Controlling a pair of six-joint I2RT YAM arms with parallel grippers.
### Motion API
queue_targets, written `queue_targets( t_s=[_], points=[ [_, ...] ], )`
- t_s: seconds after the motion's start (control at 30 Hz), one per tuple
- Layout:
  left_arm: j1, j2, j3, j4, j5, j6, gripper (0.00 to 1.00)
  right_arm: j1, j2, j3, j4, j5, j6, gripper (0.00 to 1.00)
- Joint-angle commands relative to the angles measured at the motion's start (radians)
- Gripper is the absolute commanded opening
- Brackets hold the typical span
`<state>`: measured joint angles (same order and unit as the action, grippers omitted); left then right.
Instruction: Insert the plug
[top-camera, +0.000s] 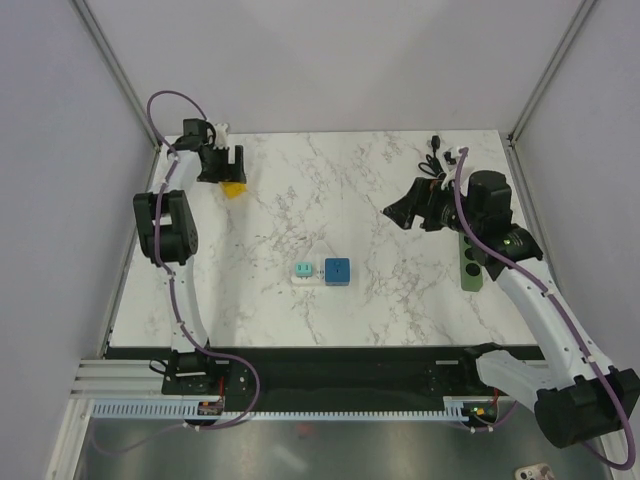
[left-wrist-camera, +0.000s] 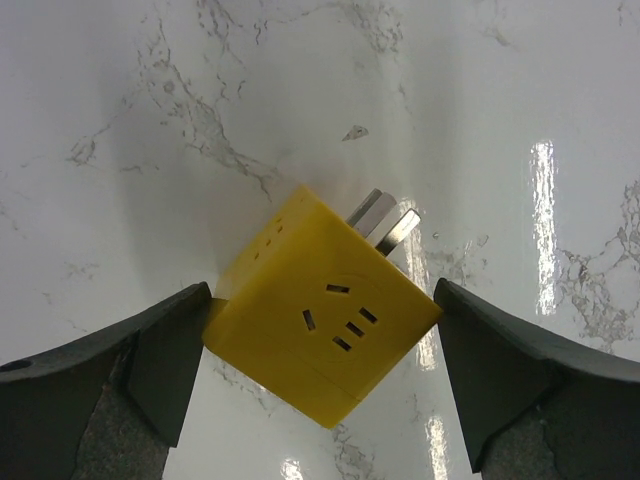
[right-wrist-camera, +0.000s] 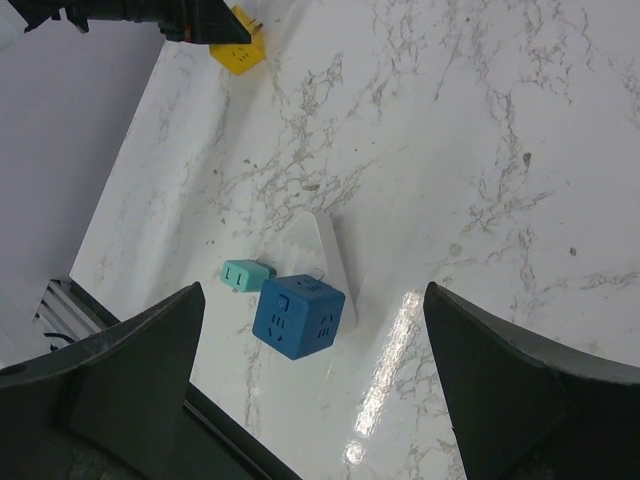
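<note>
My left pincer (left-wrist-camera: 320, 310) is spread, straddling the yellow plug cube (left-wrist-camera: 320, 345), which lies on the surface (top-camera: 350, 180) at ten o'clock, its prongs toward one o'clock in the wrist view. My right pincer (right-wrist-camera: 312, 300) hangs spread at three o'clock. The blue cube (right-wrist-camera: 298, 318) sits mid-surface against a white strip (right-wrist-camera: 325, 245).

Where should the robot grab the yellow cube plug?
Probably on its two flat opposite sides, coming down from above. The yellow cube plug lies on the table with metal prongs sticking out sideways, so leave that end free.
</note>
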<state>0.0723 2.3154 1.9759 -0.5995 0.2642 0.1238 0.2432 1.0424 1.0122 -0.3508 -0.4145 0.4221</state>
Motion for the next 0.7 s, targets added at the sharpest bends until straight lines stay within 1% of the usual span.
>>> queue_targets(
  t_s=[0.0, 0.1, 0.17, 0.2, 0.23, 0.3, 0.4, 0.43, 0.5, 0.53, 0.6, 0.67],
  points=[
    [-0.014, 0.018, 0.028, -0.016, 0.018, 0.050, 1.00, 0.021, 0.005, 0.006, 0.047, -0.012, -0.028, 0.98],
    [-0.051, -0.014, -0.015, -0.016, -0.005, 0.063, 0.97, 0.030, 0.008, 0.003, 0.049, -0.006, -0.034, 0.98],
    [-0.062, -0.054, -0.044, -0.016, -0.065, 0.082, 0.96, 0.031, 0.007, 0.000, 0.053, -0.001, -0.032, 0.98],
    [-0.110, -0.069, -0.057, -0.016, -0.088, 0.089, 0.95, 0.034, 0.008, 0.000, 0.053, -0.001, -0.034, 0.98],
    [-0.121, -0.079, -0.077, -0.016, -0.139, 0.103, 0.95, 0.036, 0.007, 0.002, 0.053, -0.003, -0.034, 0.98],
    [-0.152, -0.103, -0.092, -0.016, -0.183, 0.114, 0.92, 0.044, -0.001, 0.003, 0.050, -0.003, -0.036, 0.98],
    [-0.170, -0.114, -0.124, -0.017, -0.200, 0.123, 0.79, 0.048, -0.021, -0.006, 0.049, 0.002, -0.037, 0.98],
    [-0.172, -0.114, -0.127, -0.019, -0.198, 0.113, 0.66, 0.050, -0.024, -0.011, 0.049, 0.005, -0.040, 0.98],
    [-0.177, -0.116, -0.135, -0.025, -0.191, 0.097, 0.47, 0.048, -0.034, -0.012, 0.044, 0.014, -0.040, 0.98],
    [-0.178, -0.120, -0.140, -0.026, -0.178, 0.076, 0.35, 0.050, -0.035, -0.011, 0.044, 0.016, -0.042, 0.98],
    [-0.186, -0.142, -0.155, -0.032, -0.137, 0.051, 0.27, 0.050, -0.044, -0.009, 0.039, 0.017, -0.040, 0.98],
    [-0.193, -0.160, -0.163, -0.034, -0.131, 0.034, 0.24, 0.050, -0.048, -0.008, 0.032, 0.019, -0.042, 0.98]
  ],
)
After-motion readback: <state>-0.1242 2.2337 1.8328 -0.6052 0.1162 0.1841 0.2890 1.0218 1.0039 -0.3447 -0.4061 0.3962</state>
